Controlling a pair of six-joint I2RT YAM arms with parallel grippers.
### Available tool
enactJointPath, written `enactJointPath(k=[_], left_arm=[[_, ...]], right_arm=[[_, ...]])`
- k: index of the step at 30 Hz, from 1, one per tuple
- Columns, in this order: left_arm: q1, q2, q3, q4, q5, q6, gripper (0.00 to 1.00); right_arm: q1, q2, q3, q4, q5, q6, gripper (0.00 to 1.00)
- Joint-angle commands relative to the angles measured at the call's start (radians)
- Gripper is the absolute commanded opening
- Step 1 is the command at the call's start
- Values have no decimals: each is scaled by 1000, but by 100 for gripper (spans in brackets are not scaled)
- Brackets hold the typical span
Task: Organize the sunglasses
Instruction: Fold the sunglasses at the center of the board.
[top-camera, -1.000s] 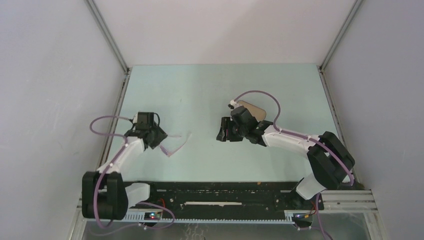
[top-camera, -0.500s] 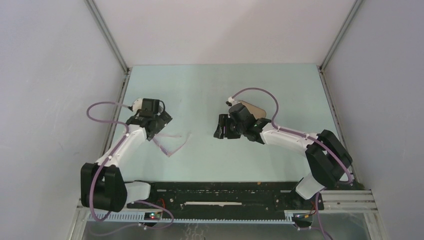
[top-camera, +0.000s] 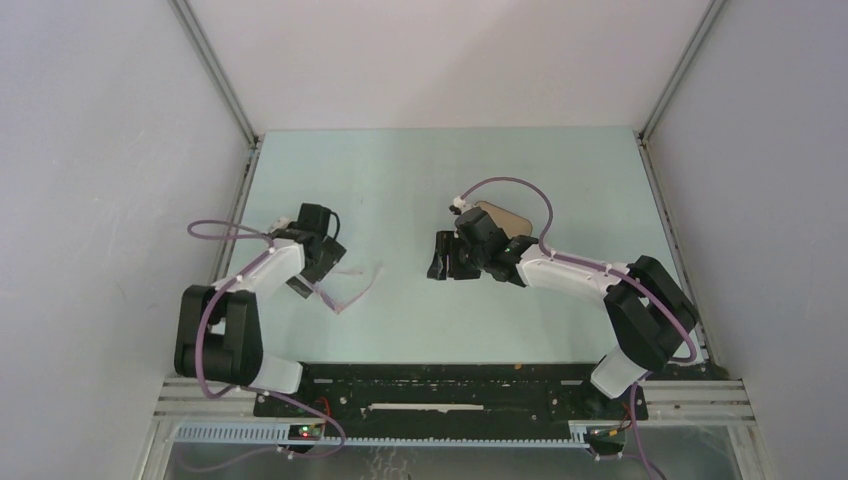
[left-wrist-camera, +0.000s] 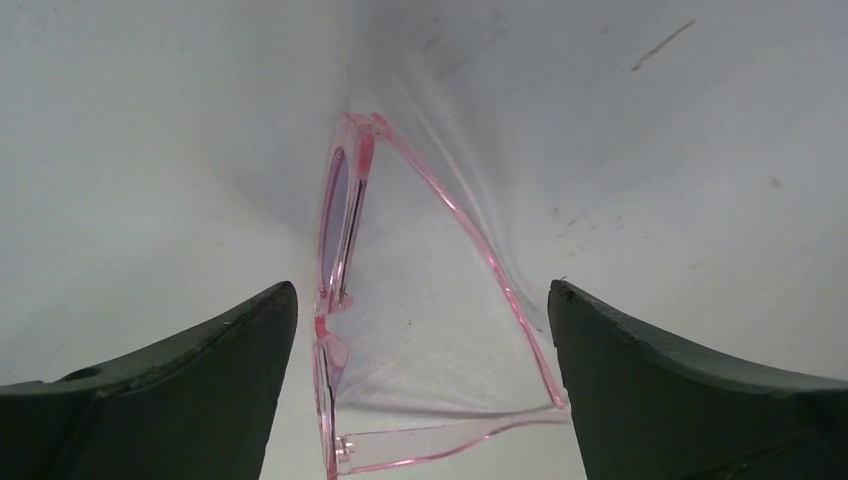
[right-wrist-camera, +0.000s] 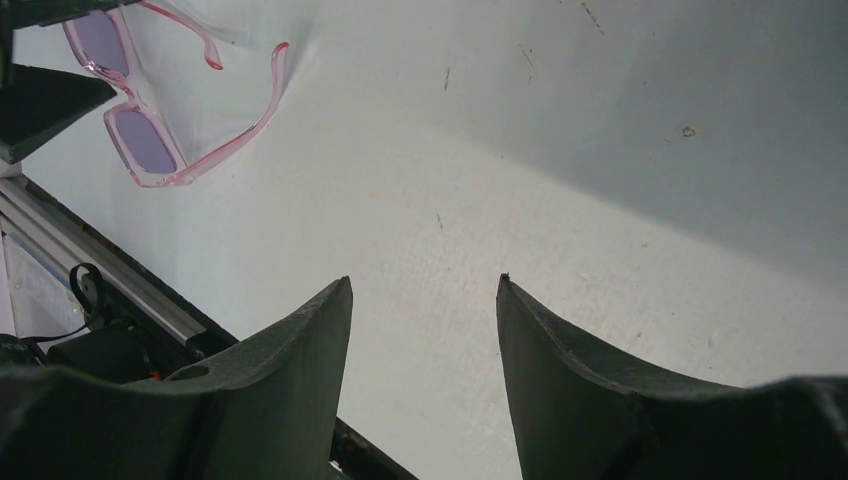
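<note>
Sunglasses (left-wrist-camera: 338, 225) are lying on the bench (top-camera: 420, 170) at its left side, arms unfolded. The left gripper (left-wrist-camera: 420, 300) is straddling them, its jaws standing wide apart and clamping nothing. The right gripper (right-wrist-camera: 425, 285) is hovering mid-bench, well apart from them, jaws parted and empty.

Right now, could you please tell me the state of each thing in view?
Sunglasses: arms unfolded, lying free on the table.
Left gripper: open, straddling the sunglasses, not gripping.
Right gripper: open, empty.
Case: tan lining showing, partly hidden behind the right arm.
</note>
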Motion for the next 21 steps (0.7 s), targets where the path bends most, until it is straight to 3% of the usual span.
enactJointPath(k=[1, 6, 10, 21], left_arm=[[5, 55, 36, -19, -22, -53, 99], [5, 74, 18, 4, -30, -68, 92], [4, 116, 30, 9, -17, -61, 79], [-24, 163, 53, 27, 16, -42, 63]], right_arm=[[6, -8, 34, -7, -3, -27, 63], [6, -8, 34, -3, -5, -27, 63], [6, -4, 34, -1, -7, -24, 63], [5, -5, 33, -9, -3, -27, 63]])
